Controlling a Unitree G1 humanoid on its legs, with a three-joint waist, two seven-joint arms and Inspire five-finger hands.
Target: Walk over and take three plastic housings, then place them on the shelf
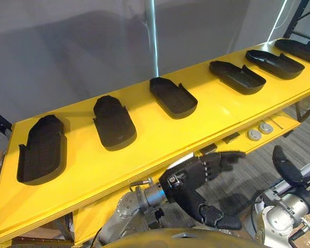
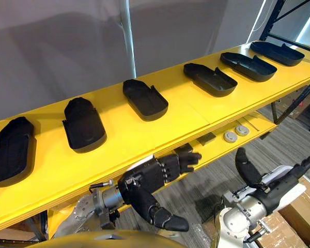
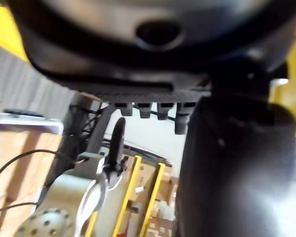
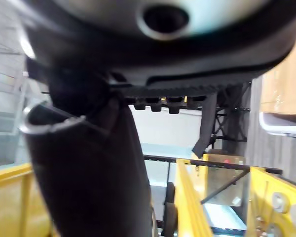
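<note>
Six black plastic housings [image 1: 237,76] lie in a row along the top of the yellow shelf [image 1: 144,150], each apart from its neighbours, running from the shelf's left end to its far right end. The leftmost housing [image 1: 41,150] and the four toward the shelf's right end lie hollow side up. The second housing [image 1: 113,123] seems to lie with its rounded back up, though its dark surface makes that hard to be sure of. A silver pole [image 1: 152,36] rises behind the shelf's back edge, just behind the third housing [image 2: 144,99]. Below the shelf's front edge, a lower yellow ledge [image 1: 279,123] carries two grey discs [image 1: 254,135] side by side, with small dark flat pieces [image 1: 230,138] near them.

The left hand [image 1: 188,181] hangs below the shelf's front edge, under its middle stretch, touching none of the housings. Its fingers reach out nearly straight, its thumb is spread away from them, and nothing is in its grasp. The right hand [image 2: 271,188] sits below and in front of the shelf's right half, fingers and thumb spread apart and empty
</note>
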